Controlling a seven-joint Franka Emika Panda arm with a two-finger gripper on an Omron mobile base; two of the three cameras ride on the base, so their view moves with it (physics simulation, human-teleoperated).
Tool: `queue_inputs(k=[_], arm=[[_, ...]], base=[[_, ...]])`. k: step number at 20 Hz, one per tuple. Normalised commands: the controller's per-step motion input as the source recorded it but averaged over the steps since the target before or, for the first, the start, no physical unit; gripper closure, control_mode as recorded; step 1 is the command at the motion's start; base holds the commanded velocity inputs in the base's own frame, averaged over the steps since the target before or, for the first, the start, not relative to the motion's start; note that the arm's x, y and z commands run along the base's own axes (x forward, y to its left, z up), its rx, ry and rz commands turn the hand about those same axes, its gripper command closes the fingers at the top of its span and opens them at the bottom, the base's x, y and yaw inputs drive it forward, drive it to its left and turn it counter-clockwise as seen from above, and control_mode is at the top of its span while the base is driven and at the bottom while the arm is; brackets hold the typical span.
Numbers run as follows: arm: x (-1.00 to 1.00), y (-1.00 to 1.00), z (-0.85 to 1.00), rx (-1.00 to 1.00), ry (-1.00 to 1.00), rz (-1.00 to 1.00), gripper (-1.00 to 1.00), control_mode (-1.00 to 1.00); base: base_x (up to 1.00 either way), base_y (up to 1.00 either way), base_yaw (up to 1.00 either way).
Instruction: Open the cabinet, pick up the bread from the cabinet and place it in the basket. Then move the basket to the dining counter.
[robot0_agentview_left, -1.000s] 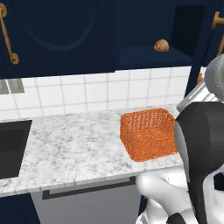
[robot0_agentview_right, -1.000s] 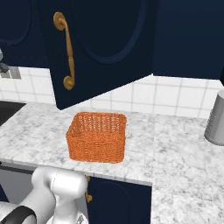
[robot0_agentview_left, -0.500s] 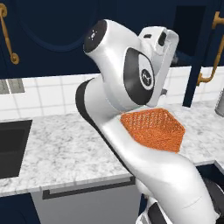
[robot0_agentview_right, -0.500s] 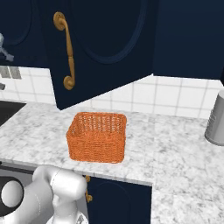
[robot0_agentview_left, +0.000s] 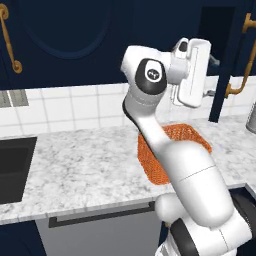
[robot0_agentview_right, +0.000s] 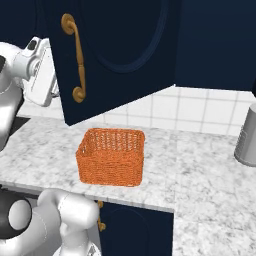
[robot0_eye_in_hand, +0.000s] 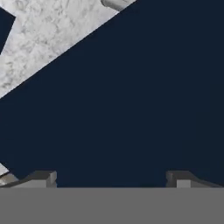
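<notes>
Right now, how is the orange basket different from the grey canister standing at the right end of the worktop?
The basket is orange, woven mesh and rectangular; the canister is plain grey, smooth and round. The basket sits low and wide with an open top and nothing visible inside, while the canister stands tall and upright, its right side cut off by the picture edge. The basket sits below the open cabinet door, the canister far off to the right. Both rest on the marble worktop.

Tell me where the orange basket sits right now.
The orange basket sits on the marble worktop, below the open cabinet door; in the left base view, the arm partly hides it.
</notes>
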Motion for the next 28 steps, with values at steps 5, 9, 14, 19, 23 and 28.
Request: queue_inputs(k=[5, 9, 14, 19, 23, 28], arm=[[-0.1, -1.0, 0.11, 0.05, -0.02, -0.38, -1.0, -1.0], [-0.26, -1.0, -0.06, 0.34, -0.06, -0.06, -1.0, -1.0], [0.0, -1.0, -0.2, 0.34, -0.12, 0.08, -1.0, -1.0], [-0.21, 0.35, -0.12, 0.08, -0.27, 0.09, -1.0, -1.0], [0.0, 1.0, -0.45, 0.19, -0.21, -0.04, -1.0, -1.0], [-0.05, 0.73, -0.92, 0.55, -0.21, 0.0, -1.0, -1.0]], base=[[0.0, 0.0, 0.0], [0.0, 0.0, 0.0], [0.0, 0.0, 0.0], [0.0, 0.0, 0.0], [0.0, 0.0, 0.0], [0.0, 0.0, 0.0]])
